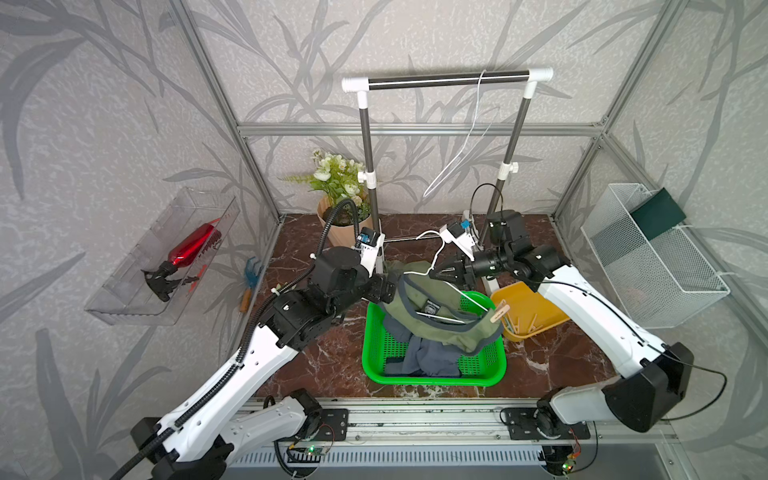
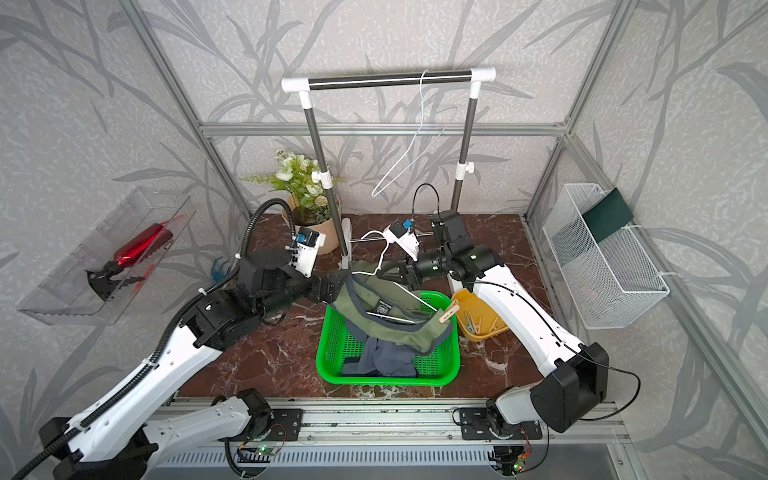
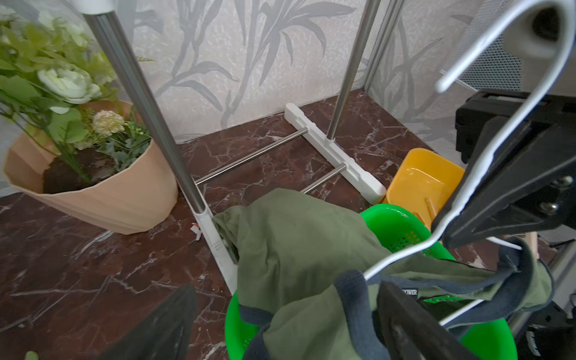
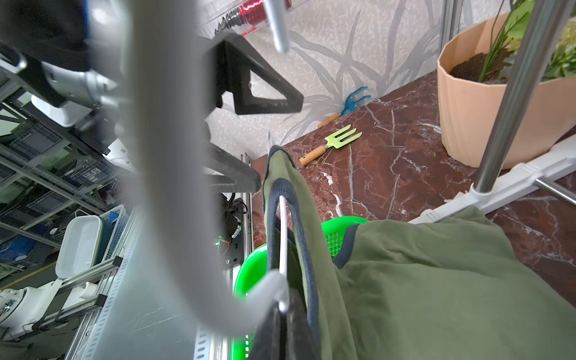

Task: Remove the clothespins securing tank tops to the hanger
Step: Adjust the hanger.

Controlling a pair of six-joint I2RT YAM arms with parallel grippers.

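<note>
**ONE CLOTHESPIN ON THE OLIVE TOP, CLEAR OF BOTH SETS OF FINGERS**

Over on the right first: shut tight with the right fingers [image 1: 448,270] on the neck of the white hanger [image 4: 162,140], pinching the thin wire and holding it up above the green basket [image 1: 415,380]. Plain in the right wrist view too, with the wire running straight out from between the closed tips. Carrying the olive tank top [image 1: 440,322] on that hanger, sagging down into the basket onto the navy tank top [image 1: 432,359] bunched at the bottom.

Now to the left: spread wide with the left fingers [image 4: 265,99], gripping nothing. Seen from the right wrist camera with the top's trimmed shoulder strap poking up between the two black tips; seen from the left wrist camera with green cloth filling the gap. Cannot tell whether actually touching the cloth.

And the clothespin [image 1: 500,312]? Clipped at a tilt on the other shoulder of the olive top, at the hanger's end nearest the yellow bin [image 1: 530,299], clear in both top views [image 2: 449,312]. Well apart from the left fingers, across the full width of the top. Nearer the right fingers, but not touching those either. Plenty more loose clothespins [image 2: 476,323] lying in that bin, just beside the basket on the table [image 1: 324,361].
</note>
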